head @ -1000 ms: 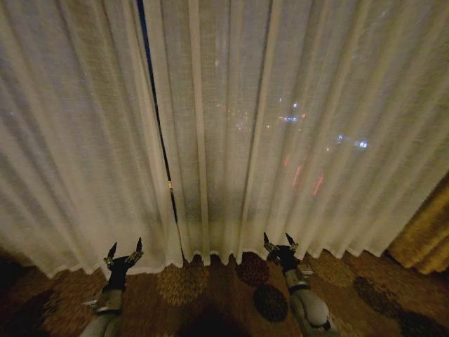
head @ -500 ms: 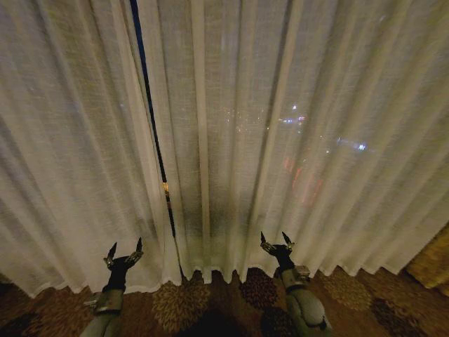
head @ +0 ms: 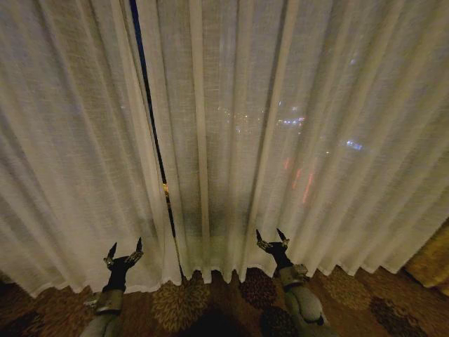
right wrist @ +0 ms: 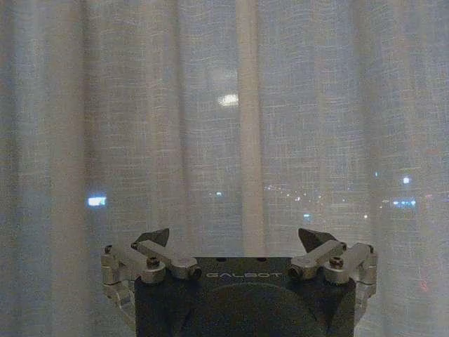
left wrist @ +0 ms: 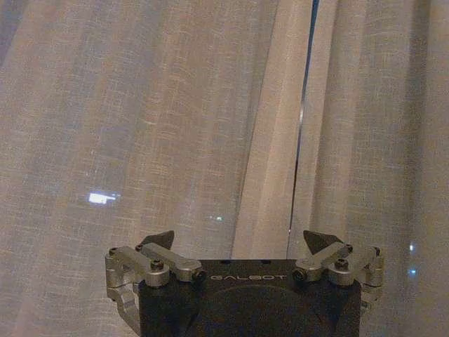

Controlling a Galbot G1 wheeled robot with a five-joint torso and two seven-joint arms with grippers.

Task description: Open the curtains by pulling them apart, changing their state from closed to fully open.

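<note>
Left to right: left gripper [head: 125,253], jaws spread and empty, near the left curtain [head: 70,161]; a narrow dark gap [head: 151,133]; the right curtain [head: 302,140], with the right gripper [head: 272,241] likewise wide open and holding nothing. Judged barely begun — both panels remain to be drawn apart.

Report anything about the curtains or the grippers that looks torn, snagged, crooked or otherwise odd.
Nothing stands out. The two sheer curtains hang in even pleats with no tear or snag visible; a narrow dark gap runs between the panels. The left gripper and the right gripper are open, low before the fabric, holding nothing.
</note>
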